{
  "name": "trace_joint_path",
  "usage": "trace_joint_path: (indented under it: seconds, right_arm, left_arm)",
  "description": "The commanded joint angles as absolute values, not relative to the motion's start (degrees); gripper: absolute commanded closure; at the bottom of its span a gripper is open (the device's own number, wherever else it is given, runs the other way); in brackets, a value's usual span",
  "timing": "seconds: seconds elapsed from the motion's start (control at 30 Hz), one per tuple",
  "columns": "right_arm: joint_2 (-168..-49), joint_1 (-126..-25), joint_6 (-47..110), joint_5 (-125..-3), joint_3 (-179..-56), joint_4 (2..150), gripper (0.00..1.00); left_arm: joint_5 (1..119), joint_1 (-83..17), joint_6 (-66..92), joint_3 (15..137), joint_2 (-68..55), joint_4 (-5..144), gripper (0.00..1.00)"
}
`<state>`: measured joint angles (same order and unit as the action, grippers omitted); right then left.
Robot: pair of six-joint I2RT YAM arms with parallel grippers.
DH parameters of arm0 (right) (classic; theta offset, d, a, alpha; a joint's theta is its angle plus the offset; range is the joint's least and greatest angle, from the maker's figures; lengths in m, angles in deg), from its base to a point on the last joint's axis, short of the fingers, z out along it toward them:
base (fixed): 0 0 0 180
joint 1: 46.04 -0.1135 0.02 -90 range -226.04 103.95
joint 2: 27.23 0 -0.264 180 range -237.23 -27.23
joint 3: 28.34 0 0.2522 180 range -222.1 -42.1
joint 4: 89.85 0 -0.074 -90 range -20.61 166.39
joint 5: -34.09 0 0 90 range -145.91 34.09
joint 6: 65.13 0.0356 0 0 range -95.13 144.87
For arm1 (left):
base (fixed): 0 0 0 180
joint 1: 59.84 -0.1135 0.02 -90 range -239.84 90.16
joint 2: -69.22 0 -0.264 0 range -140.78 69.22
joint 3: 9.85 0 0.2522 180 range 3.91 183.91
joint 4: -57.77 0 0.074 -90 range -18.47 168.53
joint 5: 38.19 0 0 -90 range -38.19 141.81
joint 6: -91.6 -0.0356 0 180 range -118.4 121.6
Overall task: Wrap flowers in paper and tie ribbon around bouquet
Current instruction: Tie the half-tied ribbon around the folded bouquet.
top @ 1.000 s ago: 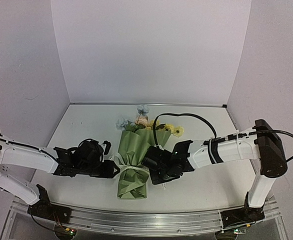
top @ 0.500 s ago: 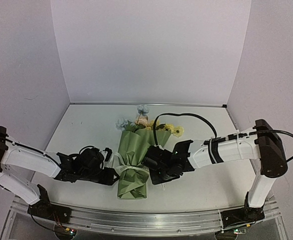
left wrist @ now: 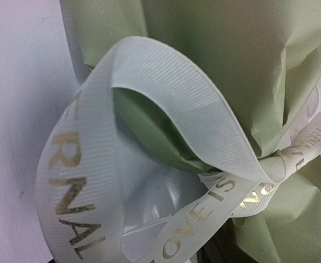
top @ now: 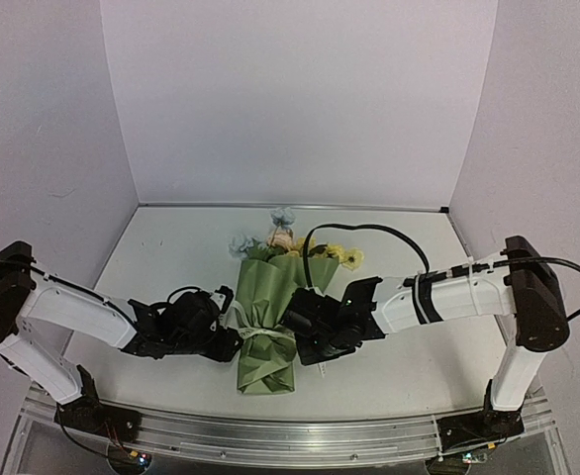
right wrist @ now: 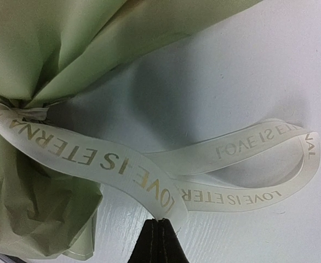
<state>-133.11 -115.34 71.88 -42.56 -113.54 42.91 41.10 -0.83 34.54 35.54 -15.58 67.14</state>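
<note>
The bouquet [top: 270, 292] lies in the middle of the table, an olive-green cone of paper [left wrist: 221, 49] with the flowers [top: 286, 237] at its far end. A cream ribbon [top: 254, 332] with gold lettering is knotted round its narrow waist. My left gripper [top: 228, 334] sits against the waist's left side. A wide ribbon loop [left wrist: 166, 93] fills its wrist view and hides the jaws. From the right, my right gripper [top: 299, 334] reaches the waist. Its black fingertips [right wrist: 160, 224] are pinched shut on a ribbon tail [right wrist: 122, 167], and the tail's free end loops on the table [right wrist: 270, 76].
A black cable [top: 369, 232] arcs over the right arm in front of the blooms. White walls close the table [top: 171, 247] at the back and both sides. A metal rail [top: 270, 437] runs along the near edge.
My left arm has slid right, bringing its gripper up against the bouquet's waist. The bouquet's lower end has shifted slightly. The right arm has stayed still.
</note>
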Motion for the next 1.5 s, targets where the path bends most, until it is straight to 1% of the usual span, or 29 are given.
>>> trace_joint_path:
  seconds: [0.0,0.07,0.17,0.27,0.3,0.33,0.6,0.63,0.67,0.73,0.77,0.83,0.93,1.0,1.1,1.17,1.23,1.33,1.47]
  right_arm:
    - [-131.35,-115.30,72.08,-42.11,-114.79,43.55,1.00]
    - [-131.37,-115.30,72.15,-42.16,-114.77,43.60,1.00]
    - [-131.37,-115.30,72.31,-42.14,-114.62,43.65,1.00]
    - [-131.25,-115.30,72.40,-42.06,-114.34,43.69,1.00]
    - [-131.22,-115.30,72.45,-42.07,-114.23,43.69,1.00]
    - [-131.25,-115.30,72.49,-42.10,-114.16,43.69,1.00]
    - [-131.50,-115.30,73.03,-42.05,-113.82,43.94,1.00]
    - [-131.53,-115.30,73.03,-42.10,-113.83,43.95,1.00]
    - [-131.46,-115.30,72.96,-42.16,-113.89,43.95,1.00]
    - [-130.86,-115.30,72.59,-41.97,-113.91,43.95,1.00]
    - [-130.41,-115.30,72.34,-41.76,-113.93,43.95,1.00]
    - [-129.52,-115.30,71.74,-41.33,-114.03,43.95,1.00]
    - [-128.41,-115.30,70.63,-41.30,-114.72,43.86,0.95]
    - [-127.93,-115.30,69.81,-41.50,-115.60,43.73,0.92]
    - [-127.25,-115.30,68.70,-41.69,-116.95,43.21,0.85]
    - [-126.54,-115.30,68.24,-41.51,-117.23,42.92,0.80]
    - [-126.17,-115.30,67.87,-41.11,-117.36,42.74,0.76]
    - [-126.05,-115.30,67.17,-41.08,-117.75,42.62,0.71]
    - [-124.97,-115.30,66.86,-41.02,-117.10,42.63,0.66]
  left_arm:
    - [39.31,-0.29,32.35,37.57,-17.02,64.73,0.51]
    - [39.34,-0.25,32.67,37.49,-17.17,64.64,0.59]
    - [39.61,-0.25,33.98,36.93,-16.95,64.34,0.78]
    - [39.78,-0.25,36.57,35.81,-15.54,64.70,0.96]
    - [39.86,-0.26,37.85,35.12,-14.87,64.73,0.99]
    - [40.52,-0.26,38.98,34.28,-13.78,64.47,1.00]
    - [42.51,-0.31,45.13,29.46,-7.22,64.46,1.00]
    - [43.00,-0.33,44.82,29.40,-6.84,64.50,0.98]
    - [43.27,-0.32,44.45,29.51,-6.68,64.78,0.90]
    - [42.86,-0.32,44.62,29.40,-5.59,65.20,0.77]
    - [41.78,-0.38,45.29,29.36,-4.63,65.66,0.73]
    - [39.27,-1.19,46.13,29.83,-3.12,67.28,0.69]
    - [39.73,-4.67,45.80,31.06,-2.83,67.04,0.68]
    - [42.83,-7.82,44.91,32.16,-4.01,65.85,0.71]
    - [46.38,-9.45,44.14,33.64,-4.17,65.95,0.74]
    - [47.00,-9.53,44.45,33.35,-2.17,67.62,0.71]
    - [47.52,-9.71,45.41,32.24,1.17,69.59,0.65]
    - [48.53,-9.83,46.19,30.48,6.35,71.64,0.58]
    - [48.47,-7.09,46.52,27.53,12.37,74.51,0.60]
